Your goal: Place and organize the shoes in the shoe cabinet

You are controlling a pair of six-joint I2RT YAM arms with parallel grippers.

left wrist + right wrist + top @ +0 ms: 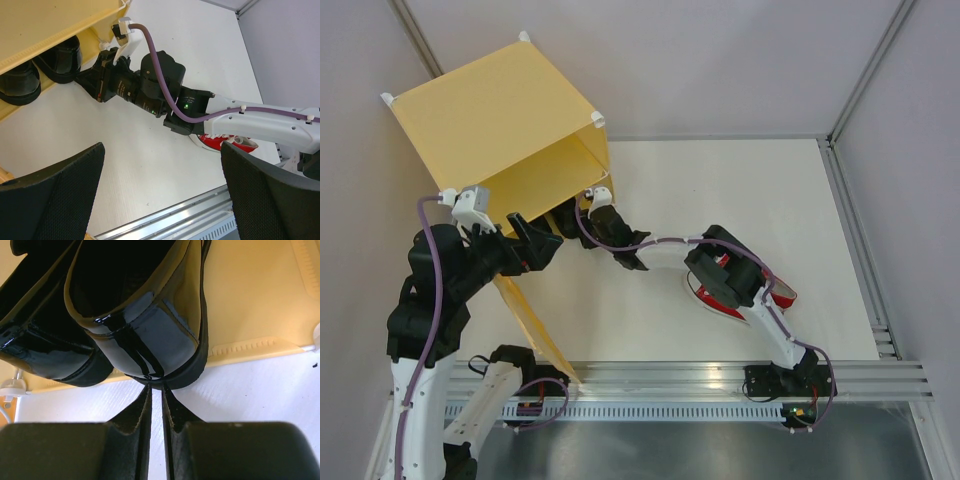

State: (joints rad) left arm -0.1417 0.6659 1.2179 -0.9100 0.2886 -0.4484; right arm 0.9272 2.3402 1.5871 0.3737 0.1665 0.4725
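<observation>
Inside, black loafers sat side by side in the yellow cabinet at the worktop's far-left corner. Right gripper fingers were nearly together, tips against one heel. Left gripper fingers stood wide apart. Red sneakers lay mid-right.

Left arm first: chunky black joint housings up top, a white tapered link lower down, and a purple cable running along it. There's a white camera block at the wrist. The left tool shows two broad black fingers with a fine mesh-like texture. Now the right arm, same recipe: black ribbed motor housings, a small green light glowing, and a smooth white tube with another purple lead fastened on by white ties. The right tool has matt black wedge-shaped pads with paler worn edges.
</observation>
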